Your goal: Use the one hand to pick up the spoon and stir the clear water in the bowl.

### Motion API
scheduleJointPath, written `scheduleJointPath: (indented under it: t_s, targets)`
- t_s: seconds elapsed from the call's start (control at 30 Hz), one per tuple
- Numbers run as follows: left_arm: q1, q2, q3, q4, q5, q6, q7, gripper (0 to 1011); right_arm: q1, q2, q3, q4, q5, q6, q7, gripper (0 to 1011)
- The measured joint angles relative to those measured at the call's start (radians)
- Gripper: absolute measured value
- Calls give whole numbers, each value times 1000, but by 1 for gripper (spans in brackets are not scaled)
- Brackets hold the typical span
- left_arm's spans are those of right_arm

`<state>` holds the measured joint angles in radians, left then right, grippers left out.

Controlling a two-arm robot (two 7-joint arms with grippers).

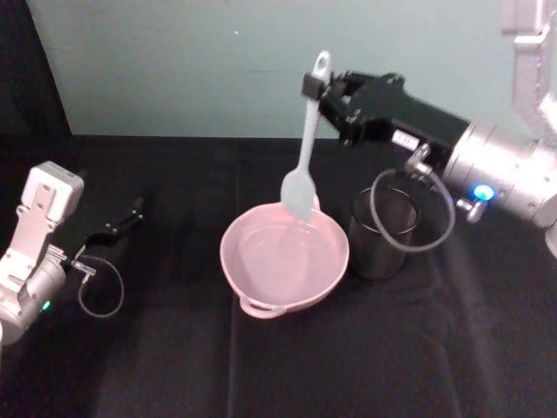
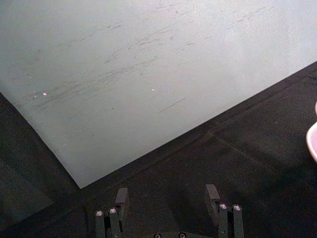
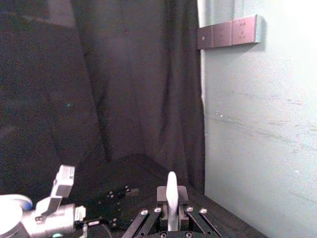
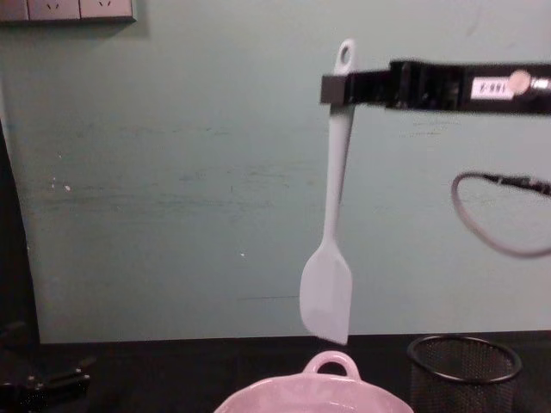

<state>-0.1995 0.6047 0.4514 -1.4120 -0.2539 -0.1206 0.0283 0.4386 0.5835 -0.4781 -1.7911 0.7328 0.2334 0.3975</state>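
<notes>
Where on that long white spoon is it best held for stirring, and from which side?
High on the handle, just below the hole, from the robot's right, as the right gripper holds the long slim white plastic spoon. The handle is narrow enough for flat jaws, and the broad head hangs free above the pale pink round bowl.

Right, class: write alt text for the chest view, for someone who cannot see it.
The right gripper, reaching in from the right, holds a white spoon near its handle's end; the spoon hangs head-down above a pink bowl, not touching it. A black wire-mesh cup stands right of the bowl; the left gripper sits low at left.
</notes>
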Motion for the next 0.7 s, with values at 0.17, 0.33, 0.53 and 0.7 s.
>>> scheduleJointPath:
  t_s: [0.17, 0.33, 0.53, 0.7]
  targets:
    - [0, 0, 0, 0, 0, 0, 0, 1011, -15, -15, -23, 43, -28, -57, 28, 114]
    - [0, 0, 0, 0, 0, 0, 0, 1011, -24, -34, -43, 97, -63, -108, 59, 114]
    - [0, 0, 0, 0, 0, 0, 0, 1011, -38, -55, -68, 162, -119, -159, 90, 114]
    - [0, 0, 0, 0, 0, 0, 0, 1011, -54, -64, -78, 184, -137, -174, 112, 114]
